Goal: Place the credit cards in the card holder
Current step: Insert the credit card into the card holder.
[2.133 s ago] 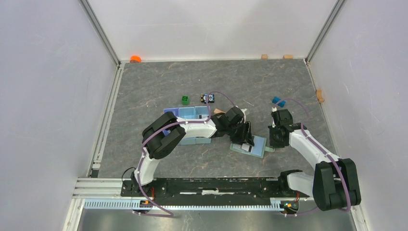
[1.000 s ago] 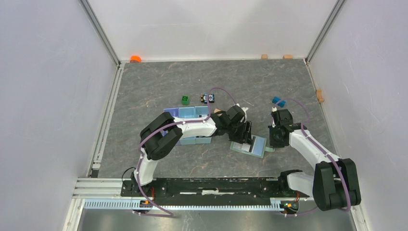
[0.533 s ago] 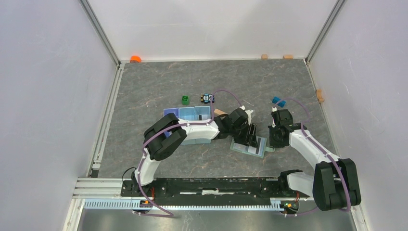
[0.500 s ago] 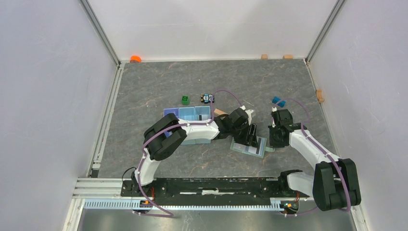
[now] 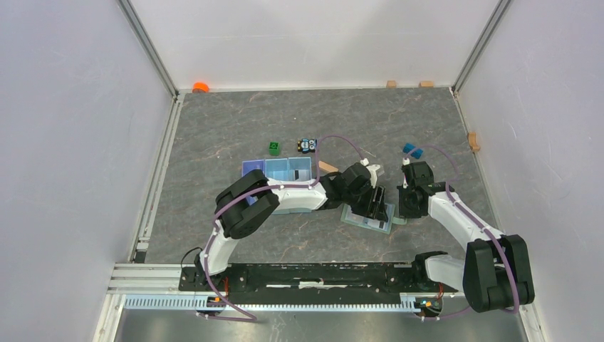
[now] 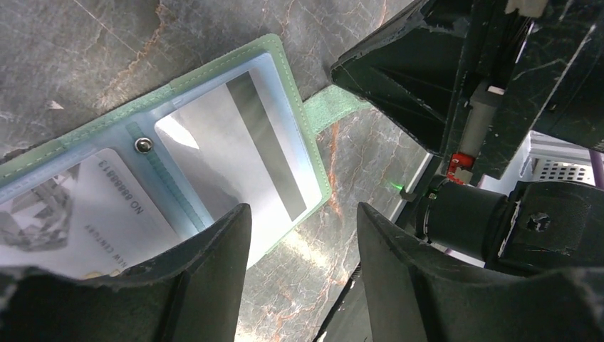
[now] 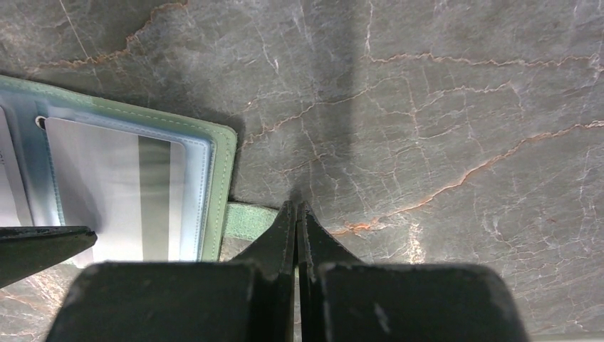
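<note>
The card holder (image 5: 350, 216) lies open on the table, sage green outside (image 6: 288, 78) and pale blue inside. A grey credit card with a dark stripe (image 6: 235, 149) sits in the pocket on its tab side. A white credit card with printed numbers (image 6: 107, 206) sits in the other pocket. My left gripper (image 6: 303, 214) hovers open over the tab-side edge with nothing between its fingers. My right gripper (image 7: 297, 206) is shut, its tips down at the end of the green snap tab (image 7: 249, 219), beside the card holder's edge (image 7: 222, 164).
A light blue three-compartment tray (image 5: 278, 169) lies behind the left arm, with a green cube (image 5: 274, 147) and a small toy (image 5: 307, 145) beyond it. A blue piece (image 5: 411, 149) lies behind the right gripper. Wooden blocks (image 5: 391, 83) and an orange object (image 5: 200, 87) line the back wall.
My left gripper has moved to the right across the open card holder, towards its tab side. The right gripper has stayed put on the tab.
</note>
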You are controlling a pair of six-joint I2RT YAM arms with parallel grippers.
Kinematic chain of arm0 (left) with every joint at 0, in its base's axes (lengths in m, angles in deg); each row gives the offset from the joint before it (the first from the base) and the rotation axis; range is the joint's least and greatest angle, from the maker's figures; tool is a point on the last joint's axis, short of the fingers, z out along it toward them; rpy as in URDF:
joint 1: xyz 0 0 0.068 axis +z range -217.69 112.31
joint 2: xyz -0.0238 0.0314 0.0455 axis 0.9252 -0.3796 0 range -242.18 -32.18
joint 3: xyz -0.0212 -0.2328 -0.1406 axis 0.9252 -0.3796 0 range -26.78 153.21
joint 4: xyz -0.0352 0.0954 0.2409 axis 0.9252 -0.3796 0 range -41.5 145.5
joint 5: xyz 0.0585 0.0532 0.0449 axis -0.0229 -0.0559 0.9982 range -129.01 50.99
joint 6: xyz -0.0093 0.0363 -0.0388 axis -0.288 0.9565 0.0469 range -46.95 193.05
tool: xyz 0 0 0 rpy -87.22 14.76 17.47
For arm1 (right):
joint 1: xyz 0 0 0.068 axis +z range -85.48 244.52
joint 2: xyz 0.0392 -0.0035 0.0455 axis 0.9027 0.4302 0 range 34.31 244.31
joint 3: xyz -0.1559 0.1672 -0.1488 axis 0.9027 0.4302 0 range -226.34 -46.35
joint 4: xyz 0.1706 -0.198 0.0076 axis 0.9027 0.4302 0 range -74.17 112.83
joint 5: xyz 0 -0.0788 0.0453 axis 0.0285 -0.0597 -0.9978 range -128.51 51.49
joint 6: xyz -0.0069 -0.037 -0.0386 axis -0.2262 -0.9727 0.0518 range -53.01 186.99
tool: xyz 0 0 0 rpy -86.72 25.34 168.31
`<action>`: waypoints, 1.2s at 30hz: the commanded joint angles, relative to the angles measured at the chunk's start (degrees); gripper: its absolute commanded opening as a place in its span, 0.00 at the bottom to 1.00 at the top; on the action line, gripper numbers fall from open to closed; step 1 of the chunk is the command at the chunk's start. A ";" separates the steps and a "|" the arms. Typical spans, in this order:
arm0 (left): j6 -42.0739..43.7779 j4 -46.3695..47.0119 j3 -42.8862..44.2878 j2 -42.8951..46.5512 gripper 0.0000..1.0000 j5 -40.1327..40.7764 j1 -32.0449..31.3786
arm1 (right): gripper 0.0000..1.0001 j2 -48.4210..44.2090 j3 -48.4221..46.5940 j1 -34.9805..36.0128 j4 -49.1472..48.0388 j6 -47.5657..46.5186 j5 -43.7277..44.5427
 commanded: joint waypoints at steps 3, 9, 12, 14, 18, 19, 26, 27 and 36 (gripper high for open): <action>4.60 -6.19 1.34 5.69 0.68 4.64 0.56 | 0.00 2.92 -5.92 0.01 -3.13 -0.78 -0.11; 5.30 -12.33 -2.33 10.92 0.71 9.11 4.51 | 0.24 8.24 -14.25 0.01 -2.89 -2.36 0.44; 5.75 -14.48 -4.75 13.28 0.72 11.50 6.56 | 0.55 7.20 -16.42 -0.01 -1.97 -2.84 -0.35; 5.44 -14.80 -6.27 14.17 0.73 11.35 7.64 | 0.62 5.12 -16.27 0.01 -1.83 -3.16 -1.95; 4.24 -14.32 -7.73 14.47 0.72 9.70 8.23 | 0.57 0.66 -13.46 -0.04 -2.43 -4.16 -8.83; 3.87 -14.25 -7.84 14.36 0.72 9.50 8.17 | 0.54 -0.18 -12.62 -0.03 -2.36 -4.26 -10.92; 1.85 -13.22 -8.21 11.91 0.68 7.82 8.17 | 0.53 -3.66 -7.37 -0.04 -5.11 -6.55 -20.00; 1.83 -13.41 -8.21 11.67 0.68 7.91 8.16 | 0.51 -3.59 -6.93 0.00 -5.52 -6.73 -21.43; 1.37 -13.79 -8.47 9.43 0.63 7.55 8.00 | 0.31 2.30 -4.86 0.02 -4.90 -6.01 -19.19</action>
